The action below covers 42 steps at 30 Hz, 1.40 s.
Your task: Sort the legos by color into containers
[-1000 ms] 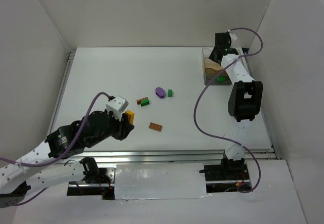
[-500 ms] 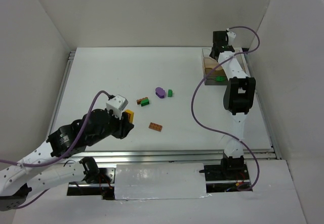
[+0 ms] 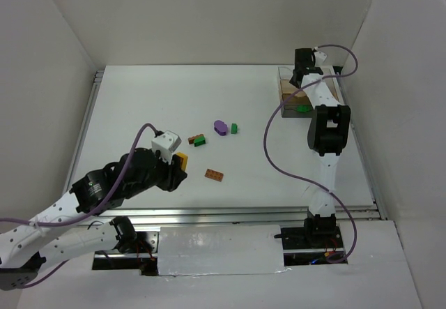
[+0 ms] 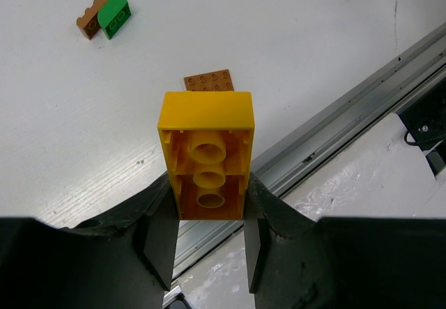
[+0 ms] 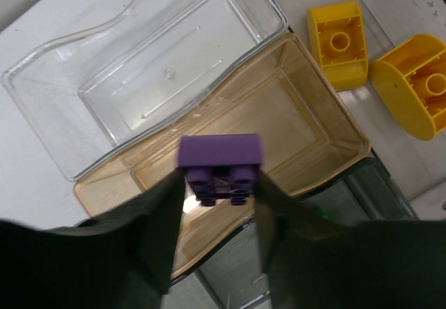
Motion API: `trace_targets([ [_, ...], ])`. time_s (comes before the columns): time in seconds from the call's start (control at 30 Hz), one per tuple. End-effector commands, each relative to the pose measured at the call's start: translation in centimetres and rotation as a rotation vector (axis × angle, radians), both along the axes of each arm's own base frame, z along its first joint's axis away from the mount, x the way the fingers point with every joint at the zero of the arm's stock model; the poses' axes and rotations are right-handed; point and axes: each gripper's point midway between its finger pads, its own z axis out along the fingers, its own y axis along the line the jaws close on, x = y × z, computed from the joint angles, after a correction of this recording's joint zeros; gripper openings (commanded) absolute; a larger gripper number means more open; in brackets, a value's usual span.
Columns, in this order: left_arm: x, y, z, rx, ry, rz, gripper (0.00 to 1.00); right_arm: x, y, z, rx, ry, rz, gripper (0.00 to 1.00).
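- One container (image 3: 287, 111) holds a green brick (image 3: 302, 108).
- Your right claw (image 5: 220, 183) clamps a purple brick (image 5: 220, 151) over the tan container (image 5: 327, 124).
- Your left claw (image 4: 209, 206) grips a yellow brick (image 4: 206, 117).

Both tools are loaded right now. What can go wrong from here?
1. The left tool pinches only the near end of the yellow brick. Most of it sticks out, so it may pivot or slip in transit.
2. The right tool holds the purple brick above the tan tray, close to the clear tray. A skewed drop might land in the wrong one.
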Motion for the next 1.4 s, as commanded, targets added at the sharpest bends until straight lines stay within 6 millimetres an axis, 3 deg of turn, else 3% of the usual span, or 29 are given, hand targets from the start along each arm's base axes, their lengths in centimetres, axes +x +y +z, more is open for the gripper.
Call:
trace_targets([
  [0.0, 0.4, -0.6, 0.5, -0.014, -0.022, -0.018, 0.0, 0.7, -1.5, 0.9, 0.012, -0.034, -0.03, 0.55],
  [0.17, 0.6, -0.6, 0.5, -0.015, -0.018, -0.01, 0.0, 0.4, -1.3, 1.9, 0.021, -0.063, -0.022, 0.71],
  [0.4, 0.9, -0.4, 0.5, -0.013, -0.016, 0.004, 0.0, 0.1, -0.2, 5.2, 0.055, -0.108, 0.029, 0.75],
  [0.43, 0.9, -0.3, 0.5, -0.015, -0.017, 0.006, 0.0, -0.4, 0.5, 6.8, 0.07, -0.13, 0.053, 0.75],
  [0.47, 1.0, -0.3, 0.6, -0.017, -0.02, 0.012, 0.0, -0.9, 2.0, 6.6, 0.108, -0.118, 0.115, 0.75],
  [0.5, 1.1, -0.2, 0.6, -0.019, -0.02, 0.017, 0.0, -1.1, 3.1, 8.7, 0.129, -0.153, 0.158, 0.76],
  [0.53, 1.2, -0.2, 0.8, -0.024, -0.022, 0.017, 0.0, -2.5, 4.1, 10.6, 0.143, -0.184, 0.213, 0.76],
  [0.57, 1.2, -0.2, 0.8, -0.03, -0.023, 0.018, 0.0, -3.4, 7.1, 11.6, 0.185, -0.204, 0.309, 0.76],
  [0.6, 1.3, -0.2, 0.9, -0.035, -0.023, 0.017, 0.0, -3.9, 8.3, 13.4, 0.193, -0.259, 0.358, 0.77],
  [0.63, 1.3, -0.5, 1.2, -0.052, -0.022, 0.002, 0.0, -6.6, 10.5, 14.6, 0.209, -0.271, 0.426, 0.78],
  [0.67, 1.3, -0.6, 1.2, -0.057, -0.017, -0.009, 0.0, -7.9, 12.1, 15.3, 0.227, -0.283, 0.494, 0.85],
  [0.7, 1.3, -0.8, 1.3, -0.068, -0.012, -0.017, 0.0, -9.9, 14.1, 14.4, 0.275, -0.264, 0.578, 0.87],
  [0.73, 1.3, -1.3, 1.7, -0.092, -0.002, -0.038, 0.0, -12.2, 16.5, 17.5, 0.291, -0.318, 0.662, 0.88],
  [0.8, 1.2, -2.0, 2.2, -0.128, 0.006, -0.082, 0.0, -15.9, 19.9, 17.2, 0.347, -0.302, 0.816, 0.91],
  [0.83, 0.6, -2.9, 2.9, -0.168, 0.021, -0.145, 0.0, -18.6, 22.2, 19.5, 0.364, -0.344, 0.91, 0.91],
  [0.9, -0.1, -4.5, 4.4, -0.235, 0.015, -0.244, 0.0, -22.6, 24.7, 20.7, 0.426, -0.386, 1.04, 0.91],
  [0.93, -1.8, -5.7, 5.4, -0.285, 0.037, -0.375, 0.0, -25.2, 26.8, 21.5, 0.516, -0.39, 1.152, 0.91],
  [0.97, -2.4, -6.6, 6.2, -0.316, 0.032, -0.448, 0.0, -26.8, 27.8, 21.2, 0.564, -0.401, 1.218, 0.91],
  [1.0, -3.2, -7.1, 6.8, -0.34, 0.036, -0.51, 0.0, -28.9, 28.3, 22.8, 0.602, -0.446, 1.281, 0.9],
  [1.07, -4.6, -7.9, 8.1, -0.396, 0.031, -0.623, 0.0, -33.1, 30.5, 23.6, 0.715, -0.432, 1.429, 0.89],
  [1.17, -6.2, -7.9, 8.8, -0.438, 0.026, -0.72, 0.0, -38.2, 32.7, 23.1, 0.754, -0.392, 1.586, 0.89],
  [1.3, -7.8, -8.0, 10.5, -0.505, -0.004, -0.803, 0.0, -44.8, 33.9, 24.2, 0.821, -0.444, 1.815, 0.88],
  [1.37, -8.3, -8.1, 10.6, -0.527, 0.014, -0.83, 0.0, -46.7, 33.9, 24.1, 0.845, -0.449, 1.868, 0.88],
])
